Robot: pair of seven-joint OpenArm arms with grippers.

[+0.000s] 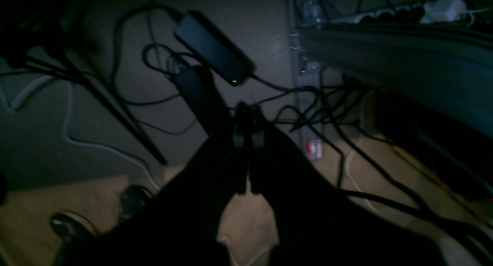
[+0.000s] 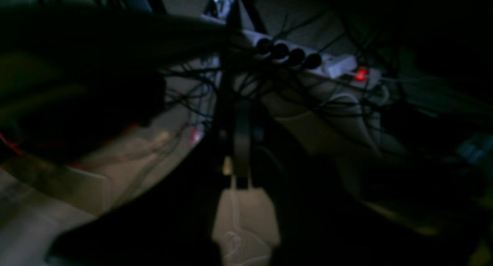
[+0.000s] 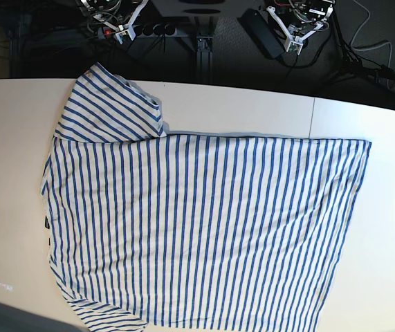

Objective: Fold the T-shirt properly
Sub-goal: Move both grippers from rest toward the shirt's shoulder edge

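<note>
The T-shirt (image 3: 204,228), white with thin blue stripes, lies spread flat on the white table (image 3: 384,228) in the base view. One short sleeve (image 3: 111,107) points to the far left, and a small dark tag (image 3: 47,223) sits at the left edge. Neither gripper is over the cloth. In the left wrist view my left gripper (image 1: 248,121) is shut with nothing in it, hanging over a dim floor. The right wrist view shows my right gripper (image 2: 239,116) also shut and empty above floor cables. The shirt appears in neither wrist view.
Beyond the table's far edge the floor is dark and crowded with cables. A black power brick (image 1: 213,50) and a white power strip (image 2: 304,58) with a red light lie there. White arm hardware (image 3: 294,28) shows at the top of the base view.
</note>
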